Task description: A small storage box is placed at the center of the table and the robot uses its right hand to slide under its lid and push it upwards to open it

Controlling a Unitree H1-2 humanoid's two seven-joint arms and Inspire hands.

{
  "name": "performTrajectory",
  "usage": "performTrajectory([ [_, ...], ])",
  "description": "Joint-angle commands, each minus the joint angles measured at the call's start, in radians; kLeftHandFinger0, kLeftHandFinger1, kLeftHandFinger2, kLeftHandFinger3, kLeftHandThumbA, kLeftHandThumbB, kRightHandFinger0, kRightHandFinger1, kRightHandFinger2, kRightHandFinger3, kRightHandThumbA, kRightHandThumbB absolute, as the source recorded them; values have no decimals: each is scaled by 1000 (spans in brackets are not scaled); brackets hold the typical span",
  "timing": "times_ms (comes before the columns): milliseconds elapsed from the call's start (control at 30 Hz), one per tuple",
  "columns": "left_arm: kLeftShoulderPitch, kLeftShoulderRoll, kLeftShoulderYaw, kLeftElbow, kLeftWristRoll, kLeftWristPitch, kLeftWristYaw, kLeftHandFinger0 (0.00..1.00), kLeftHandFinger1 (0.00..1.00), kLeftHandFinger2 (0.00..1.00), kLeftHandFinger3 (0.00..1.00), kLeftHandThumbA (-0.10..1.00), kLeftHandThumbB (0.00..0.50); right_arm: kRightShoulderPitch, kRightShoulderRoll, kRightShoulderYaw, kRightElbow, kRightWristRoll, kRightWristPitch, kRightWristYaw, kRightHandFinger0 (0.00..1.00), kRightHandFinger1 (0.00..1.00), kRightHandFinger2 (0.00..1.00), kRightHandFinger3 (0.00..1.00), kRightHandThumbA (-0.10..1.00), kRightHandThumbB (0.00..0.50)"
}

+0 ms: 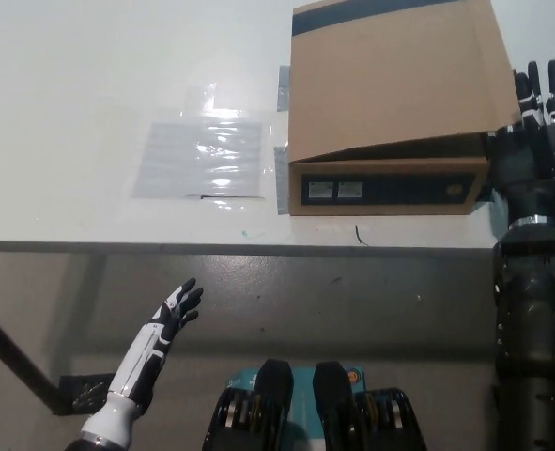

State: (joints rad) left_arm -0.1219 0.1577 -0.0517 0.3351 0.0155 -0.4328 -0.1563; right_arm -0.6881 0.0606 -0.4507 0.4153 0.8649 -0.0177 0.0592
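A brown cardboard storage box (388,188) with a dark front panel stands on the white table (89,85), right of centre. Its flat lid (394,80) lies over it, with the front right corner lifted a little. My black right hand (531,150) is open at the box's right side, fingers straight and pointing away, touching the lid's raised right corner from beside and below. My white left hand (176,315) rests open below the table's front edge at the lower left, holding nothing.
A clear plastic sheet (200,158) lies flat on the table left of the box. Pieces of tape (283,85) stick to the table along the box's left side. The table's front edge (211,246) runs across the middle of the view.
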Motion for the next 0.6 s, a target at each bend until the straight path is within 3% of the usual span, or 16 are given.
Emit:
performTrajectory([
  [0,-23,11,-2,-15,-16,-37,-18,1000,1000,1000,1000,1000,500,-47,13,25,-62,-6,22,-5,1000,1000,1000,1000,1000,317],
  [400,-32,11,-2,-13,-19,-37,-19,1000,1000,1000,1000,1000,500,-58,32,29,-59,-4,23,-5,1000,1000,1000,1000,1000,286],
  [567,-31,11,-2,-14,-17,-37,-18,1000,1000,1000,1000,1000,500,-64,55,40,-25,-16,9,2,1000,1000,1000,1000,1000,297],
])
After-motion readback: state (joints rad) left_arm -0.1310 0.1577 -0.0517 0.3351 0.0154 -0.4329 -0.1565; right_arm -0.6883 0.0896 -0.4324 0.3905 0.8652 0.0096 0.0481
